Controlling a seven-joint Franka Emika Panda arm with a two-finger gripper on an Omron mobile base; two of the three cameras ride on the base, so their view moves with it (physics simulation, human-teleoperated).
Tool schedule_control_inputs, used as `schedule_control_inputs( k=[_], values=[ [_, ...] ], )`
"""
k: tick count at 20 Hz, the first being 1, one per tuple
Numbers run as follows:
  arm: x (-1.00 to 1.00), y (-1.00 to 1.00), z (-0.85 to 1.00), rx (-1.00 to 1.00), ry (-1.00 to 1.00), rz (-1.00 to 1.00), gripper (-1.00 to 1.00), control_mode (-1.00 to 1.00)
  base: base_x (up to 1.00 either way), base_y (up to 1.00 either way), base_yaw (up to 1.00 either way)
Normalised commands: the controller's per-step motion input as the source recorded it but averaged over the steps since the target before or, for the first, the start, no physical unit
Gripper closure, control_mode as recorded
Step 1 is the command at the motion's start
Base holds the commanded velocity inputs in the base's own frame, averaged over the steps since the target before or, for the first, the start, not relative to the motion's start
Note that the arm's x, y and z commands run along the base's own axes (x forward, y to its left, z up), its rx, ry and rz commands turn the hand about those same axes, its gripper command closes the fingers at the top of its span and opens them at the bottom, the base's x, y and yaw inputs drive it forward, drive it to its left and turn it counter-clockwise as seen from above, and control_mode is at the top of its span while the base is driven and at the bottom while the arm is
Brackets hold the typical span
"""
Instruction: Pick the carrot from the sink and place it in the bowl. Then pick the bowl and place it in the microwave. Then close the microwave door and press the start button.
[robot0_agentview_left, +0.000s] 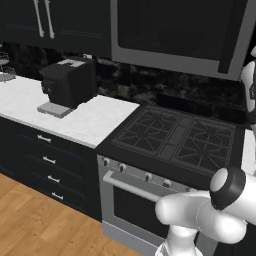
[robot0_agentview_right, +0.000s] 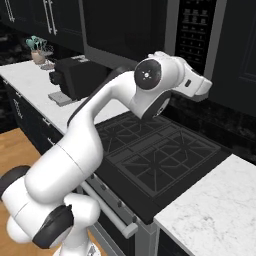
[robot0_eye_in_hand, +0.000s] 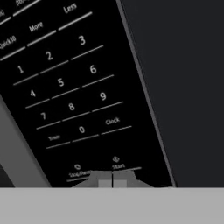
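Observation:
The microwave (robot0_agentview_left: 175, 35) hangs above the stove with its door (robot0_agentview_left: 165, 25) shut, the black glass window (robot0_agentview_right: 125, 30) facing out. Its dark control strip (robot0_agentview_right: 192, 25) runs down the right side. In the hand view the keypad (robot0_eye_in_hand: 65, 83) is very close. My gripper (robot0_eye_in_hand: 112, 180) is shut, with nothing held, and its tips sit right at the Start button (robot0_eye_in_hand: 118, 166), beside the Stop/Reset button (robot0_eye_in_hand: 78, 173). In the right base view my white hand (robot0_agentview_right: 192, 82) reaches up toward the strip. The carrot, the bowl and the sink are out of view.
A black gas stove (robot0_agentview_left: 175, 135) with an oven front and knobs (robot0_agentview_left: 135, 175) lies below the microwave. A black coffee machine (robot0_agentview_left: 67, 82) stands on the white marble counter (robot0_agentview_left: 85, 120) to the left. More marble counter (robot0_agentview_right: 215, 205) lies to the stove's right. Black cabinets (robot0_agentview_left: 42, 17) hang upper left.

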Motion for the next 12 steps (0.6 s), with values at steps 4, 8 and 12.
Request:
schedule_control_inputs(
  k=[4,8,12],
  values=[
    [0.17,-0.02,-0.06,0.0,0.0,0.0,1.0,-1.0,0.0,0.0,0.0],
    [0.19,0.0,-0.11,0.0,0.0,0.0,1.0,-1.0,0.0,0.0,0.0],
    [0.25,-0.13,-0.03,0.0,0.0,0.0,1.0,-1.0,0.0,0.0,0.0]
  ],
)
